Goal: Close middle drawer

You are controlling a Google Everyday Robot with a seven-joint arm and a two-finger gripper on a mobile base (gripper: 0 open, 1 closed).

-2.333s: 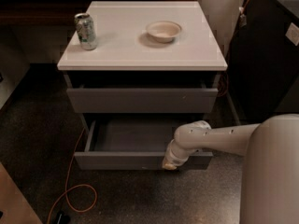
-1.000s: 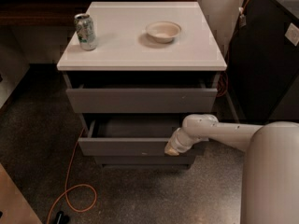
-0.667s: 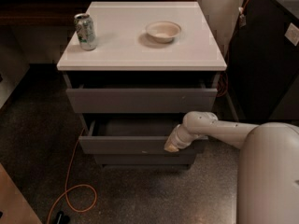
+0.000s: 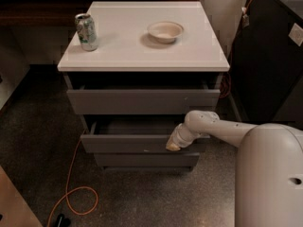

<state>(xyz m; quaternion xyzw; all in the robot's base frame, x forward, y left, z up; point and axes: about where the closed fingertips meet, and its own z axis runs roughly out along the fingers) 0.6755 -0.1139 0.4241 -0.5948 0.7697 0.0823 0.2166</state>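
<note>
The middle drawer (image 4: 128,143) is the wide matte grey front, second of three in the white-topped cabinet (image 4: 142,56). It stands about half open, with a broad band of its grey interior (image 4: 137,126) showing behind the front. My gripper (image 4: 173,146) is at the end of the white arm and presses against the right part of this drawer's front. The top drawer (image 4: 142,101) above also juts out slightly. The darker, narrower bottom front (image 4: 147,161) sits recessed below.
On the cabinet top stand a green-and-white can (image 4: 86,31) at the left and a cream bowl (image 4: 165,30) in the middle. An orange cable (image 4: 71,193) loops on the speckled floor at the lower left. A black cabinet (image 4: 265,65) stands at the right.
The middle drawer has slid inward from wide open to about half open. My gripper moved with its front, toward the cabinet.
</note>
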